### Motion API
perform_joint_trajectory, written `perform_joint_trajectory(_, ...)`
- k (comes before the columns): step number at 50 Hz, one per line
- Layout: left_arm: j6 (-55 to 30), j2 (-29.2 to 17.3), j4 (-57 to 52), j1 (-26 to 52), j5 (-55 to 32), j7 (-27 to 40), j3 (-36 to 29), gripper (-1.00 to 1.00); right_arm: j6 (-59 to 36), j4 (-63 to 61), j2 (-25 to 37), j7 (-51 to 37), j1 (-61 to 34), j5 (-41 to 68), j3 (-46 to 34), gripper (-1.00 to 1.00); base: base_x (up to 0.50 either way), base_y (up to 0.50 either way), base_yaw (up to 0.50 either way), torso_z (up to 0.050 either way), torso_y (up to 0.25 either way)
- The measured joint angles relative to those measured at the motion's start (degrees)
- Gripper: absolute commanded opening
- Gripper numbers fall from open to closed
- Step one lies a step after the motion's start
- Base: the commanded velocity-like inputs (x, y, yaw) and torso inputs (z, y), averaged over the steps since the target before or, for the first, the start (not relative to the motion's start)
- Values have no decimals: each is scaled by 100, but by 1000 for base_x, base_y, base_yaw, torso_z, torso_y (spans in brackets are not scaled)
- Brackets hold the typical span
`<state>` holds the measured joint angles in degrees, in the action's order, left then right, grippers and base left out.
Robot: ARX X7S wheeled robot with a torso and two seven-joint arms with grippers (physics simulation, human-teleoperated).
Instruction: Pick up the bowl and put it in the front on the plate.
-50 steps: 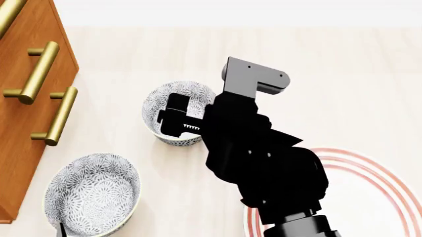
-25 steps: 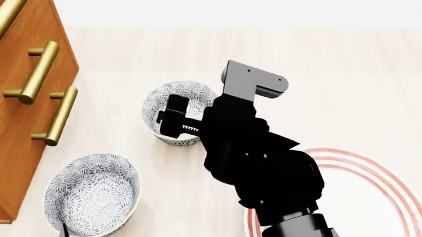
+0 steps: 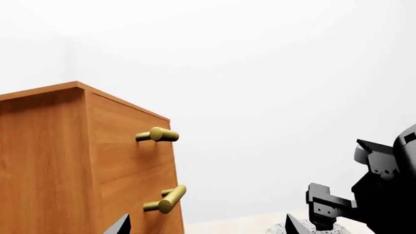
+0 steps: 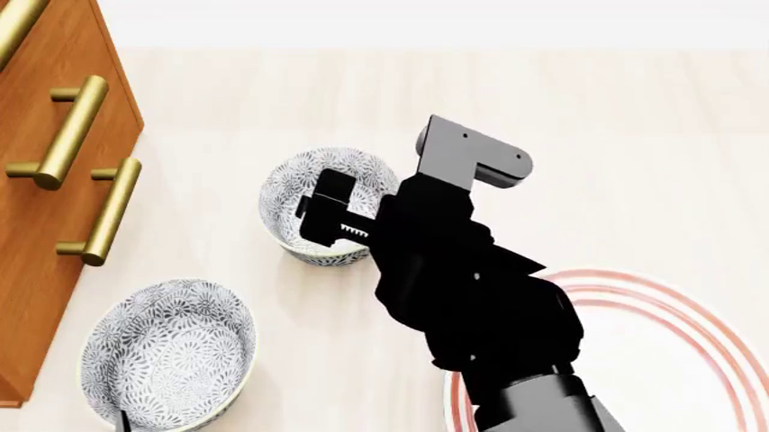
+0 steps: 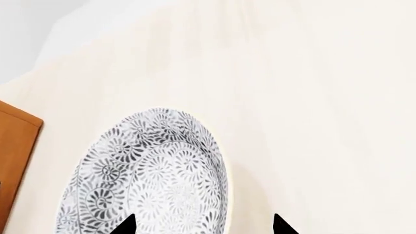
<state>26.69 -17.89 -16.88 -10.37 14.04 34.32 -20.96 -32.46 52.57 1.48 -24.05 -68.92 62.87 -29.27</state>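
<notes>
A small bowl [image 4: 303, 184] with a grey-blue flower pattern stands on the pale surface, towards the back. My right gripper [image 4: 322, 212] reaches over it from the right, above its near-right rim. In the right wrist view the same bowl [image 5: 149, 175] fills the lower left. There the right gripper [image 5: 202, 228] is open, with one fingertip over the bowl's inside and the other outside its rim. The plate [image 4: 697, 378], white with red rings, lies at the front right, partly under my right arm. My left gripper [image 3: 204, 228] is open and holds nothing.
A second patterned bowl [image 4: 168, 351] sits at the front left. A wooden cabinet [image 4: 42, 234] with brass handles [image 4: 72, 130] stands along the left side. In the left wrist view the cabinet [image 3: 52, 161] is close beside the left gripper.
My right arm and gripper have shifted slightly to the right and back over the far bowl. The bowls and the plate have not moved.
</notes>
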Motion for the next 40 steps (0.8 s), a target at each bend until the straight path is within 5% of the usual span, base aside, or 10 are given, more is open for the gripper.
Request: perform_joint_trajectory(40, 29, -65, 146, 43, -17, 85, -140, 100, 1216, 710, -29, 157, -245, 889, -1986, 100, 0, 0, 0, 0, 0)
